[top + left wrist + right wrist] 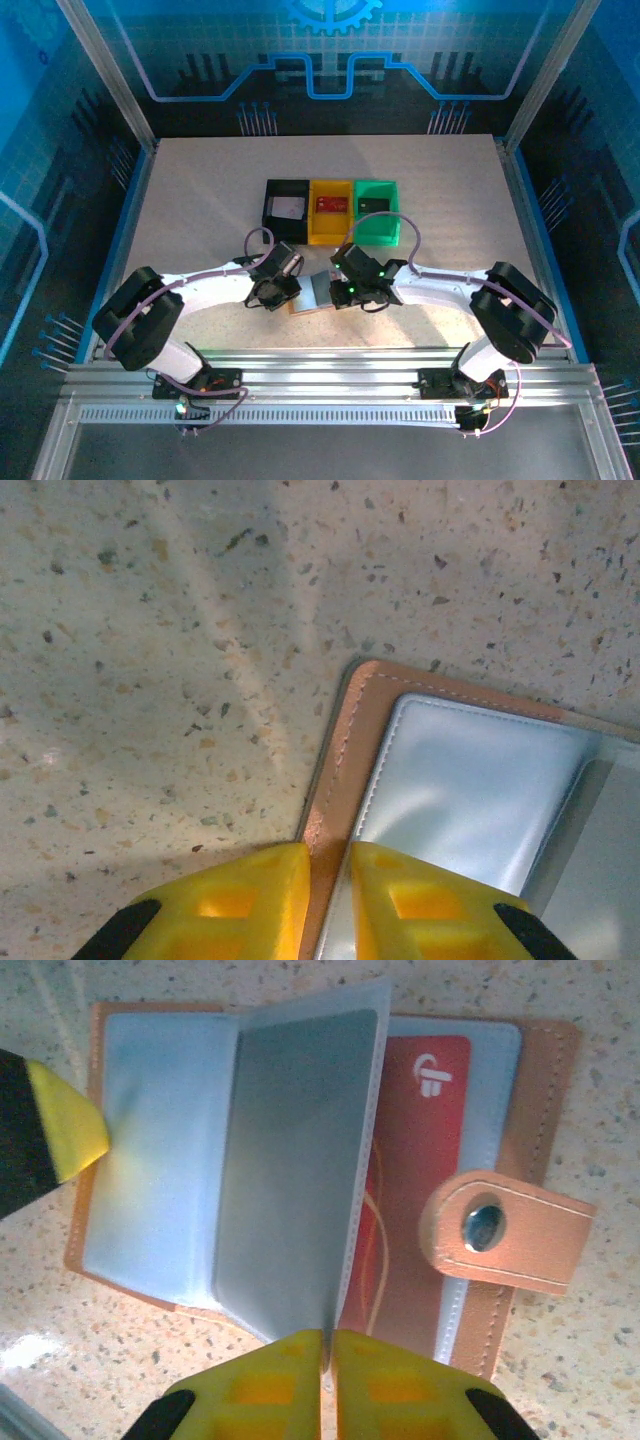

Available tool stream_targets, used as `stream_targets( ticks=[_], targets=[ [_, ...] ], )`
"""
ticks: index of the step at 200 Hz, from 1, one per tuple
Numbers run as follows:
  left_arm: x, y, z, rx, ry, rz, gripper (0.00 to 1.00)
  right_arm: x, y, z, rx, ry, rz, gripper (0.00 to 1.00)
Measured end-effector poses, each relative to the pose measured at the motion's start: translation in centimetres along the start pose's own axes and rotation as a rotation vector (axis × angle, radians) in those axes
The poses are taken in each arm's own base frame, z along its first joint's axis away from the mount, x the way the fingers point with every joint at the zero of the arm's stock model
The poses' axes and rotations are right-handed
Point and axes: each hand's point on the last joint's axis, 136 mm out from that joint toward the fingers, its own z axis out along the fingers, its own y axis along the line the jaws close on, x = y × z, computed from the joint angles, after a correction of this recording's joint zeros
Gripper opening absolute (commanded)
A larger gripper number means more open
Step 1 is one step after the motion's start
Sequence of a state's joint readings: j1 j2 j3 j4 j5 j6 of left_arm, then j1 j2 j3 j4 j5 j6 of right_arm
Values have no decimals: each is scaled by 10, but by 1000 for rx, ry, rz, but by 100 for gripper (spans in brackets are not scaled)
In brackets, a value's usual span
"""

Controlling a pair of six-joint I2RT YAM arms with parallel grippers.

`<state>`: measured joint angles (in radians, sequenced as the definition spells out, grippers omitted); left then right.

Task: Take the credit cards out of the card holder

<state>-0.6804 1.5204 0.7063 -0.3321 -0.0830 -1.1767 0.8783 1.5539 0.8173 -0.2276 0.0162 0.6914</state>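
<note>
Speckled table in front of me: card holder lying open nearest me; black bin, yellow bin, green bin in a row beyond.

Top cam: I look down from high at rear, far, whole table. Left wrist cam: I look down, very close, holder corner. Right wrist cam: close, down on open holder. All three share holder.
</note>
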Motion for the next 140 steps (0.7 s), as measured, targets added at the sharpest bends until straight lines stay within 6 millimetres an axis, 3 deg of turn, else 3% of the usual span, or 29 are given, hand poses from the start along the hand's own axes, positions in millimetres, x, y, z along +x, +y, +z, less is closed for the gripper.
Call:
stream_targets(
  ticks=[140],
  targets=[
    [0, 0, 0, -4, 1, 1, 19, -6, 21, -5, -61, -11, -25, 15]
  ],
)
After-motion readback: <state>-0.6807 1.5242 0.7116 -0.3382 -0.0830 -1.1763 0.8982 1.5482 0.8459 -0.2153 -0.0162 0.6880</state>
